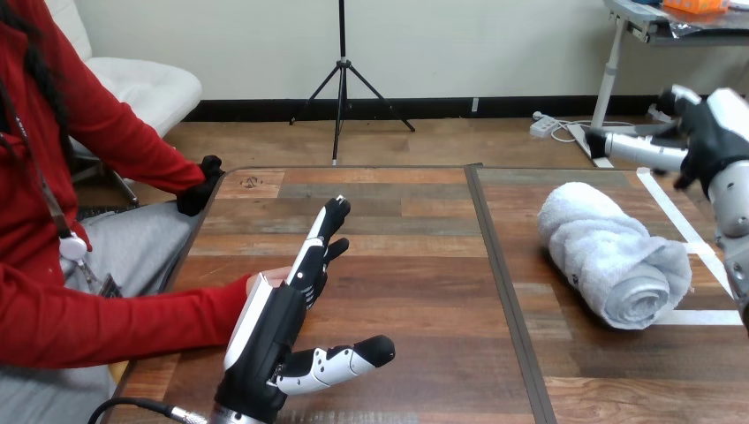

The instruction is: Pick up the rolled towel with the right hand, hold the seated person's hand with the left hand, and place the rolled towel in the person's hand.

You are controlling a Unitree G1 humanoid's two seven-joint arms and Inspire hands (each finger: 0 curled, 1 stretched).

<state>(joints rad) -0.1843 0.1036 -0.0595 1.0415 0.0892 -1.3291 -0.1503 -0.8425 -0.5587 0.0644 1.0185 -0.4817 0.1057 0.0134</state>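
Left hand [269, 331] hovering well left of rolled towel [614, 256], fingers straight, thumb out, holding nothing. Person's hand [265, 281] lying just behind it, contact unclear. Towel resting untouched on wooden table [406, 230]. Right hand [711, 132] hanging just beyond towel, spread, empty. Judging: pickup pending; next, lowering and closing round the roll.

— What lies beyond the wooden table [415, 265]?
— A pale wall [247, 44] with a black baseboard [442, 108], then a wood-plank floor [265, 141]. A black tripod [343, 79] stands near the wall.
— And at the sides?
— A white cushioned chair [146, 88] at the left. At the right is a desk [658, 31] on a white leg, with what may be a power strip [543, 125] on the floor near it.
— The tabletop?
— Two panels meet at a dark seam [499, 291], and white tape lines [676, 216] cross the right panel.
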